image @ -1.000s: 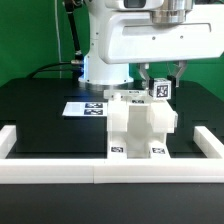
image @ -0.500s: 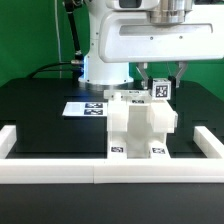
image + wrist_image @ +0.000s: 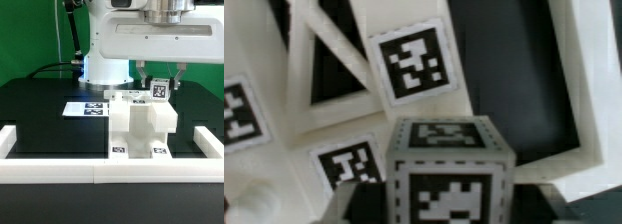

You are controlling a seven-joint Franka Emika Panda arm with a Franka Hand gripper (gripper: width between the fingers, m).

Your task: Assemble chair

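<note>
The partly built white chair [image 3: 140,125] stands against the front rail, with marker tags low on its front. My gripper [image 3: 158,88] hangs just behind the chair's upper part on the exterior view's right. It is shut on a small white tagged chair piece [image 3: 158,89]. In the wrist view that piece [image 3: 446,170] fills the space between the dark fingers [image 3: 363,205], which press on both its sides. Behind it are the chair's white frame and tags [image 3: 415,62].
The long low white border rail [image 3: 60,168] runs along the front and turns back at both ends. The marker board [image 3: 85,107] lies flat on the black table, on the exterior view's left of the chair. The robot's base [image 3: 105,65] stands behind.
The gripper with the tagged piece has turned in place. The chair has shifted slightly to the exterior view's right.
</note>
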